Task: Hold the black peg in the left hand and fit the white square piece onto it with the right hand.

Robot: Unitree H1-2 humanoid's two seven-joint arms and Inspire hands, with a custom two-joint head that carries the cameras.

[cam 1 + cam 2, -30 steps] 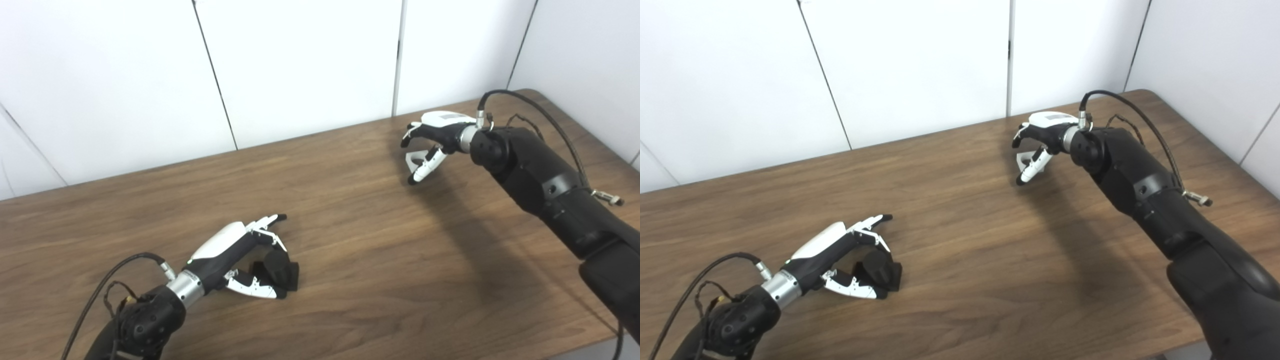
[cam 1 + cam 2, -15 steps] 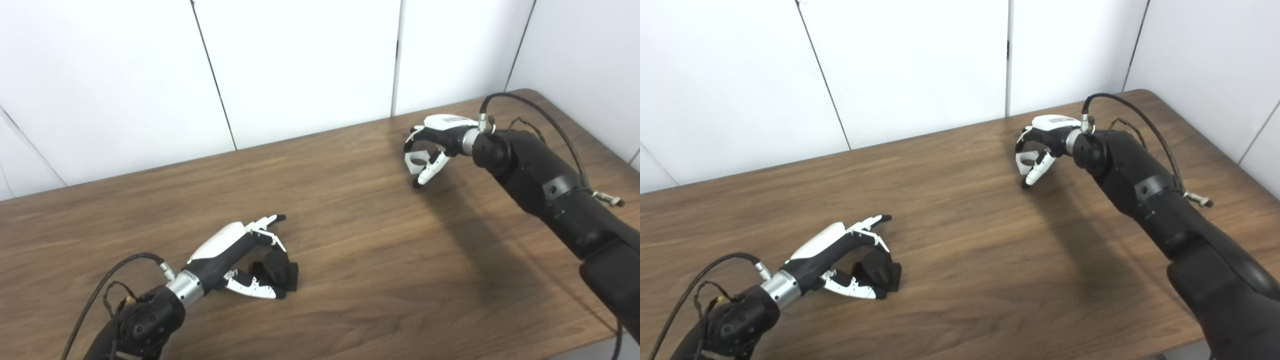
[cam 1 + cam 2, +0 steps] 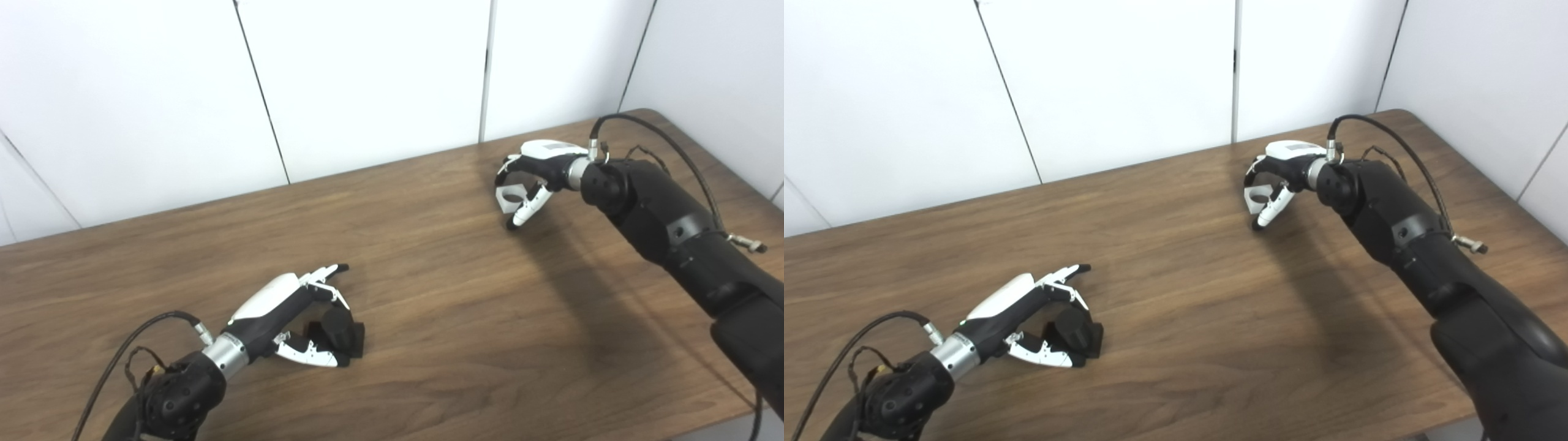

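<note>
Left eye view: left hand (image 3: 288, 318) is curling around the peg (image 3: 339, 334) on the table (image 3: 429, 318); right hand (image 3: 533, 177) is curled loosely around the white piece (image 3: 508, 200) beneath its palm.

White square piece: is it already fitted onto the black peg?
No; the white square piece is at the right hand, far across the table from the black peg.

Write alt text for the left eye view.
On a wooden table, the left hand at lower left wraps around the black peg, which sits on the tabletop. At upper right, the right hand curls around the white square piece on the table, far from the peg, before white wall panels.
</note>
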